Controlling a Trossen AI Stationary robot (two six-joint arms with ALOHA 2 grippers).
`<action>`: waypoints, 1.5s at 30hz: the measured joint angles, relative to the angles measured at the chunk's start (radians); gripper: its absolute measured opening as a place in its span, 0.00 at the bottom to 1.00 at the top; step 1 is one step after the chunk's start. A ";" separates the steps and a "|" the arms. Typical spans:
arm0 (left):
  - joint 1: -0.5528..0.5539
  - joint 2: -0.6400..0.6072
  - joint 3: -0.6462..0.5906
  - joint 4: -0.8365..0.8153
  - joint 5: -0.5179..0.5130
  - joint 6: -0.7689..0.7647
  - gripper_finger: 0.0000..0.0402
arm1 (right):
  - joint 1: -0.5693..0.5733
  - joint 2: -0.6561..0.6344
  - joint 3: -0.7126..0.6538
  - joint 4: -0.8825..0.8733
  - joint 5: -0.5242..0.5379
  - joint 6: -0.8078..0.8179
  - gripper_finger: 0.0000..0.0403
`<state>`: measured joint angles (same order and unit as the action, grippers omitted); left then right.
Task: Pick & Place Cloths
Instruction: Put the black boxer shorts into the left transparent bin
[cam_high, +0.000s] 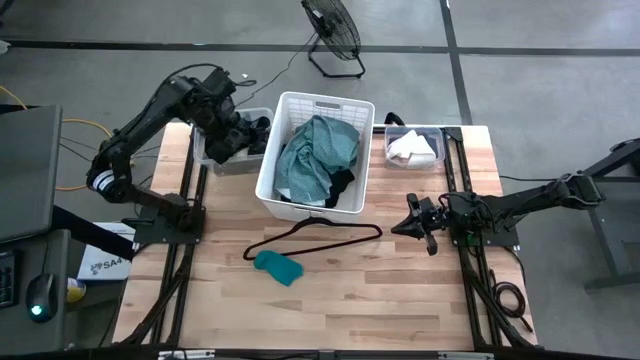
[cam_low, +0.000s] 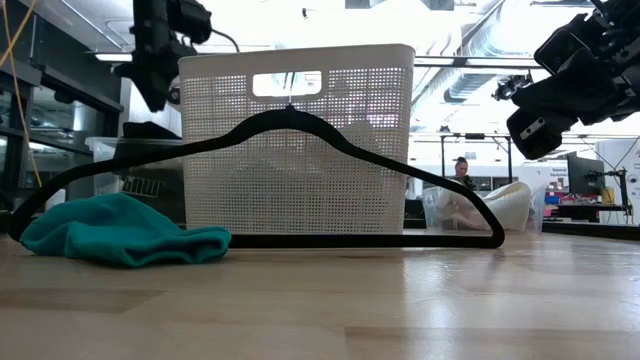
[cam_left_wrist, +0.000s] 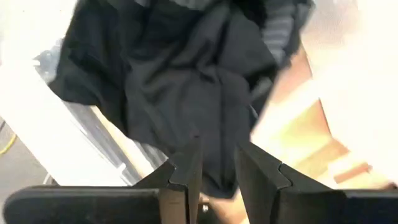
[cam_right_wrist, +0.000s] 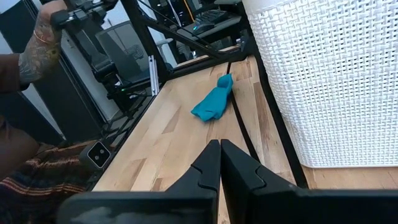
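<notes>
Left gripper (cam_left_wrist: 214, 171) hanging over the clear bin (cam_high: 205, 158), fingers part open above a black garment (cam_left_wrist: 180, 87) — right gripper (cam_high: 420, 222) waiting clenched and empty near the small teal cloth (cam_high: 277, 266) beside the hanger (cam_high: 330, 238)

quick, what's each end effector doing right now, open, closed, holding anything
Left end effector: fingers slightly apart over the black cloth in the left bin; a grip cannot be told.
Right end effector: closed, holding nothing, above the table's right side.
</notes>
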<state>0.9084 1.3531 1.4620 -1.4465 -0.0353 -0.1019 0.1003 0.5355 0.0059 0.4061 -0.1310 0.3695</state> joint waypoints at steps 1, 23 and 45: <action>-0.014 -0.011 0.000 -0.013 0.000 -0.002 0.23 | 0.000 0.000 0.000 0.000 0.000 0.000 0.01; -0.293 -0.128 -0.272 0.046 -0.146 -0.132 0.23 | 0.000 0.000 0.000 0.000 0.000 0.000 0.01; -0.100 -0.046 -0.289 0.358 -0.340 -0.157 0.23 | 0.000 0.000 0.000 0.000 0.000 0.000 0.01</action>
<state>0.8080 1.3075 1.1728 -1.0886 -0.3751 -0.2584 0.1004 0.5356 0.0058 0.4061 -0.1310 0.3696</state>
